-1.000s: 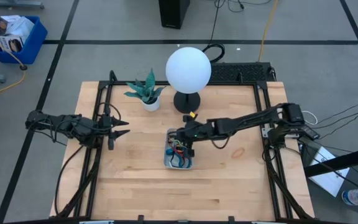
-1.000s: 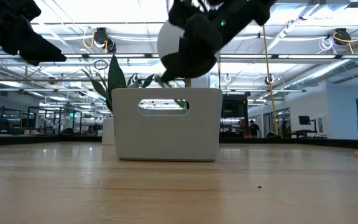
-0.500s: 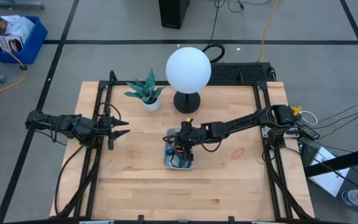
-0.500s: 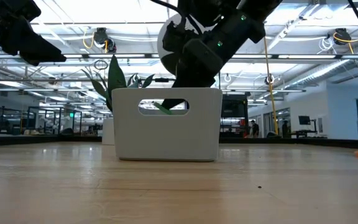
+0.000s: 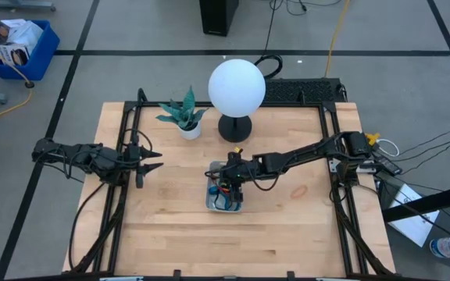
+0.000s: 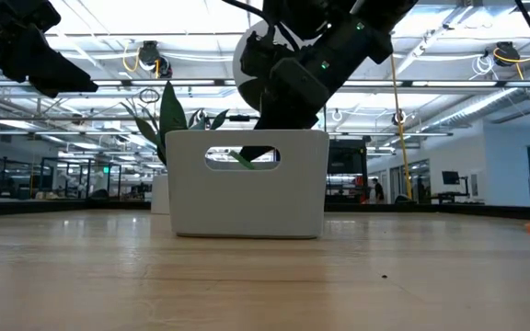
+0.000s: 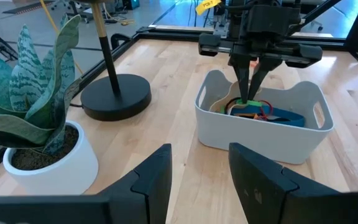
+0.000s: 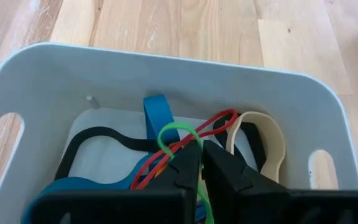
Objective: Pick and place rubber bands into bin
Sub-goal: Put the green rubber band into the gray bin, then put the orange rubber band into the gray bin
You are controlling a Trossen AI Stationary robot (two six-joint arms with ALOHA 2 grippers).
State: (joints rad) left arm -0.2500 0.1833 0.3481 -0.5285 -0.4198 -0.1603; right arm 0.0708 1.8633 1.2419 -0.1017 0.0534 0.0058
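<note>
— From overhead, where's the right gripper [image 5: 226, 181]?

— Reached in over the bin [image 5: 224, 190], at the middle of the table [image 5: 287, 226]. The rubber bands [image 5: 223, 197] lie inside it, right under the fingertips. The left gripper [image 5: 148, 161] hangs well off to the side, near the table's edge, fingers part open around nothing. Beyond the bin stand a white globe lamp [image 5: 237, 86] and a potted plant [image 5: 184, 114].

— And at table height?

— The bin [image 6: 247, 184] looks like a white tub with a handle slot; the right gripper [image 6: 263, 142] dips into it from above, tips hidden behind the wall.

— The left wrist camera?

— Its own fingers [image 7: 151, 180] stand apart. Ahead, the right gripper [image 7: 248, 93] angles down into the bin [image 7: 260, 127], tips among the rubber bands [image 7: 260, 112]. The plant [image 7: 36, 118] and the lamp base [image 7: 115, 96] sit to one side.

— The right wrist camera?

— The right gripper [image 8: 201, 155] has its fingers nearly together, a green band [image 8: 174, 134] and a red band [image 8: 210, 127] looped right at the tips; I can't tell if either is truly pinched. Blue, black and tan bands lie around them on the bin [image 8: 166, 74] floor.
</note>
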